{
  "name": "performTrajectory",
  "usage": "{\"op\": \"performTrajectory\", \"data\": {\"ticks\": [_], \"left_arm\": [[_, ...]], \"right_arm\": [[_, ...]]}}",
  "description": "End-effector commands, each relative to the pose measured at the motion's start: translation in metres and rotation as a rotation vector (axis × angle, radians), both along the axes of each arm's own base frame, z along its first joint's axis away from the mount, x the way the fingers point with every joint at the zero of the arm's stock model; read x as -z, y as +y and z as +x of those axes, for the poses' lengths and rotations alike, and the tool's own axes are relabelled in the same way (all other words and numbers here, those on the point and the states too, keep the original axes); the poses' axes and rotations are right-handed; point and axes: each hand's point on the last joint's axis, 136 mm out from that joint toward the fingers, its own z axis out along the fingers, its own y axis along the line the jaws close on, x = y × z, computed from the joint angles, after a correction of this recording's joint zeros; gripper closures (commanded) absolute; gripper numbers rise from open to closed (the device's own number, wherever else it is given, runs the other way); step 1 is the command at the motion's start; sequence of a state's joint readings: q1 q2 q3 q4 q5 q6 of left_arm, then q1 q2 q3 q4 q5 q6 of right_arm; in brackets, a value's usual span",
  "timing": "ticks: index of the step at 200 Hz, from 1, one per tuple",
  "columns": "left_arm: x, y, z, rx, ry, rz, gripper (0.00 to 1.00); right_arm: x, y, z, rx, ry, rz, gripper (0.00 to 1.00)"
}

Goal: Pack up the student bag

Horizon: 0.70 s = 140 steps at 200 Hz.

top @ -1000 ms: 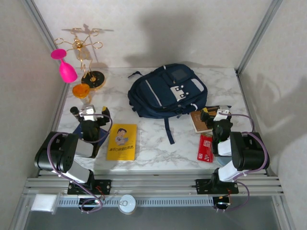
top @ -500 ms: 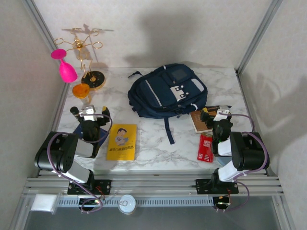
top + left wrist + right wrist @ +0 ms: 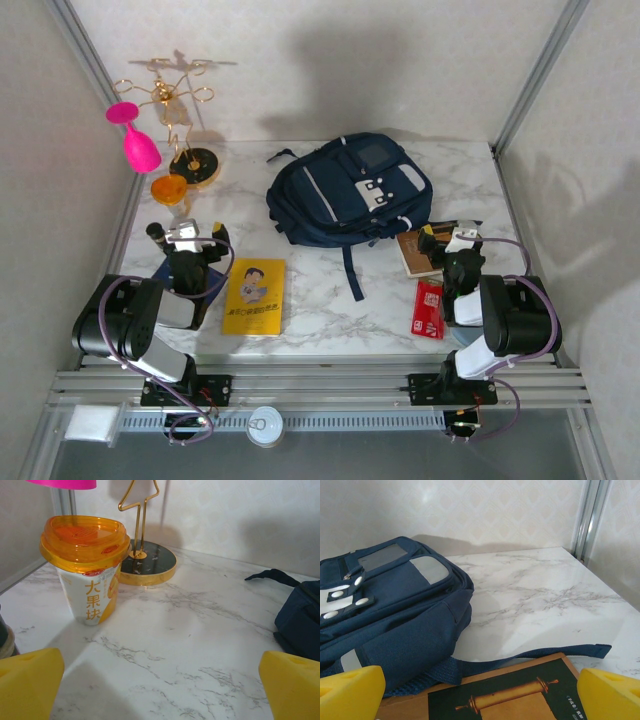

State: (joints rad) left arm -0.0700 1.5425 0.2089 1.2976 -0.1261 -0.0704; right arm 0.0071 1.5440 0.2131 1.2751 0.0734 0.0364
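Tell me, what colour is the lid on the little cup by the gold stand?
Orange and see-through. The lid shows best in the left wrist view.

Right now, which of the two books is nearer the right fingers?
The brown book with the scroll picture, right in front of the right fingers by the student bag. The yellow book lies over by the left arm.

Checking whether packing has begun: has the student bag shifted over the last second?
No. The student bag keeps the same gap to the gold stand in the top view.
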Motion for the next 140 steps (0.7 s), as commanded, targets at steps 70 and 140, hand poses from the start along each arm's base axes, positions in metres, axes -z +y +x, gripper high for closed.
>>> {"op": "performTrajectory", "data": {"ticks": [70, 140], "left_arm": [[-0.006, 0.000, 0.004, 0.007, -0.013, 0.011, 0.01], [-0.020, -0.006, 0.010, 0.040, 0.012, 0.019, 0.01]], "right_arm": [[-0.005, 0.004, 0.002, -0.019, -0.020, -0.010, 0.01], [-0.017, 0.004, 0.003, -0.018, -0.017, -0.005, 0.01]]}}
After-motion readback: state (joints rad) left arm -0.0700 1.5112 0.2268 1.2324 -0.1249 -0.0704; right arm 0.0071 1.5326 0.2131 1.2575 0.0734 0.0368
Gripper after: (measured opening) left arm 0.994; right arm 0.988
